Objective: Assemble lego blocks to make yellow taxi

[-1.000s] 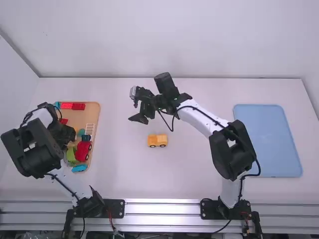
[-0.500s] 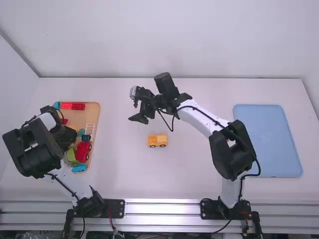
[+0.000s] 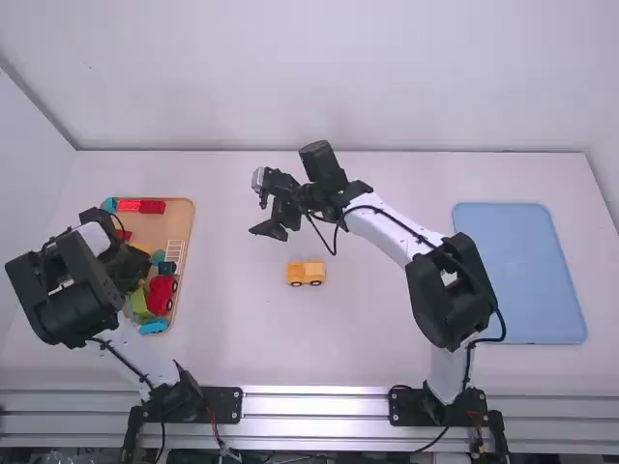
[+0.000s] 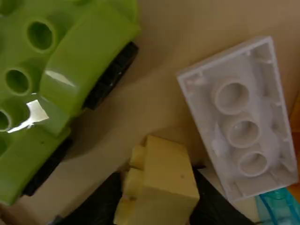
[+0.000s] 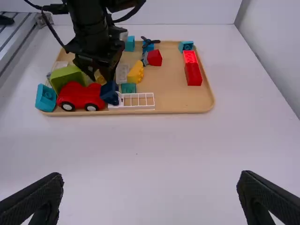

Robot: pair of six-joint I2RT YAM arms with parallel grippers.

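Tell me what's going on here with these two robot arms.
The left gripper, down in the tan tray, has a yellow block between its jaws. The right gripper hangs over the table, jaws open and empty. A yellow wheeled piece stands on the table, apparently the start of the taxi. The block isn't on it yet.

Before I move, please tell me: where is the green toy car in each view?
High view: green toy car at the near end of the tan tray, left of the red car.
Left wrist view: green toy car, across from the white block.
Right wrist view: green toy car, beside the red car.
Shared landmark: tan tray.
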